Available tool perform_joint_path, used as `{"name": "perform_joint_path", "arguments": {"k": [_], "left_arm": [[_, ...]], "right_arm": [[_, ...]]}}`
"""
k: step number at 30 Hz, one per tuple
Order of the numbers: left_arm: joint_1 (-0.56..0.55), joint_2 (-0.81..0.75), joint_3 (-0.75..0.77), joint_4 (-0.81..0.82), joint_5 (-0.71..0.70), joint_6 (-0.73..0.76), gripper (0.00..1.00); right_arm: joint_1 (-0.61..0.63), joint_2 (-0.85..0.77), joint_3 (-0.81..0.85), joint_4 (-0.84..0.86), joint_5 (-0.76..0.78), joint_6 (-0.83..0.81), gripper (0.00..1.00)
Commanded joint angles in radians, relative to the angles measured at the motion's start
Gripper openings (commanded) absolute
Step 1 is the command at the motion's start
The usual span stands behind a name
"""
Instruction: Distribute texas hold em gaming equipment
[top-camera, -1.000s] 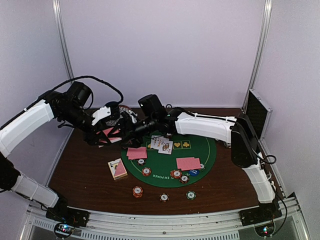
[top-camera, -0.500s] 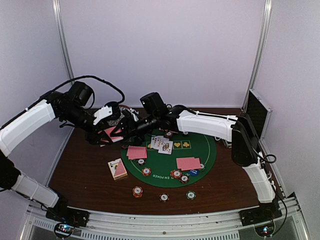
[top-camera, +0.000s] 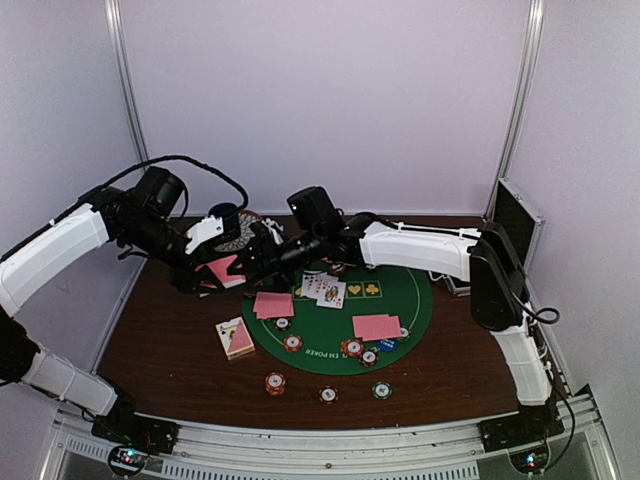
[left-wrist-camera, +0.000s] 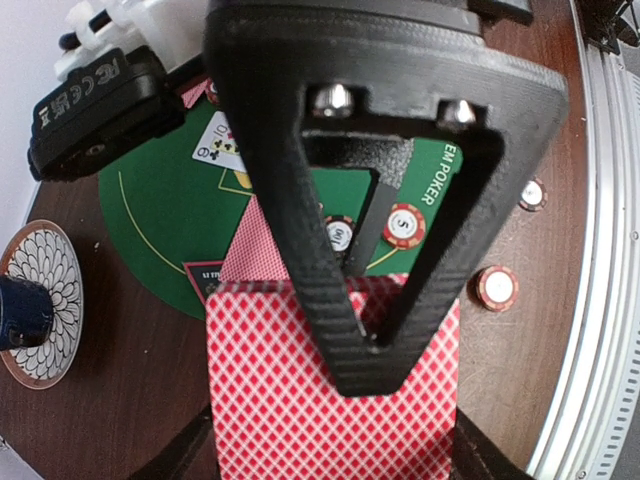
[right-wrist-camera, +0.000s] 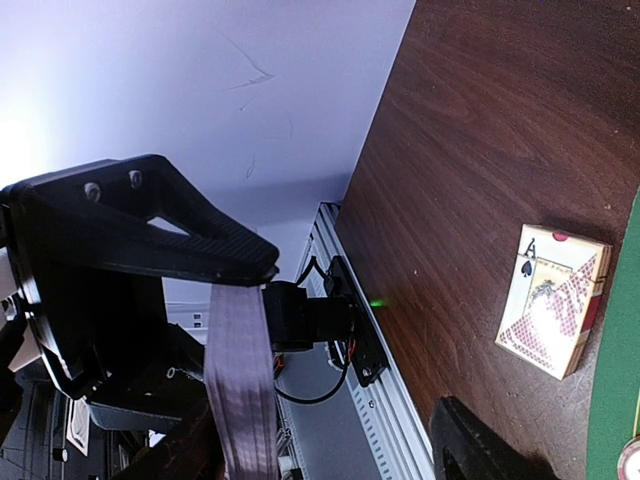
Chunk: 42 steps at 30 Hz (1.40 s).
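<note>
**Where both arms meet toward the far-left corner, pink cards sit clenched in the left claw**

While the brown wooden table (top-camera: 170, 350) carries a round green poker mat (top-camera: 410, 300) at its middle, both arms reach over the far-left part of it. A metal case (top-camera: 512, 225) stands open at the far-right corner. In the far-left corner a patterned saucer (top-camera: 243, 236) holds a dark blue cup (top-camera: 224, 215).

The left gripper (top-camera: 235, 262) is clamped on a stack of pink-backed cards (left-wrist-camera: 300, 400), held above the wood. The right gripper (top-camera: 262, 255) sits just beside it with its fingers spread; the cards' edge (right-wrist-camera: 240, 380) comes down close to one finger, and contact cannot be told.

A card box (top-camera: 235, 337) lies off the mat's left rim. On the mat lie face-up cards (top-camera: 322, 288) and two face-down pairs (top-camera: 273, 305) (top-camera: 376, 326). Striped chips (top-camera: 292, 343) and a blue button (top-camera: 388, 344) sit along the mat's near rim. Three more chips (top-camera: 328, 395) lie on bare wood toward the near edge.
</note>
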Motion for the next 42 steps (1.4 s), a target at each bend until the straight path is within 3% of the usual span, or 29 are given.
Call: {"name": "perform_joint_path", "arguments": {"k": [1, 10, 28, 35, 42], "left_arm": [[0.001, -0.047, 0.005, 0.032, 0.023, 0.006, 0.0], [0.001, -0.038, 0.004, 0.027, 0.026, 0.011, 0.0], [-0.008, -0.026, 0.017, 0.001, 0.029, 0.017, 0.0], [-0.009, -0.04, 0.02, -0.003, 0.03, 0.022, 0.0], [-0.009, -0.049, 0.017, -0.009, 0.033, 0.026, 0.0]], "right_arm": [[-0.032, -0.05, -0.036, -0.039, 0.02, -0.014, 0.72], [-0.02, -0.027, 0.0, 0.091, 0.003, 0.085, 0.78], [0.025, 0.106, 0.163, 0.031, -0.016, 0.096, 0.76], [0.007, 0.096, 0.119, -0.043, 0.011, 0.04, 0.74], [-0.035, 0.026, -0.003, -0.041, 0.025, 0.009, 0.63]]}}
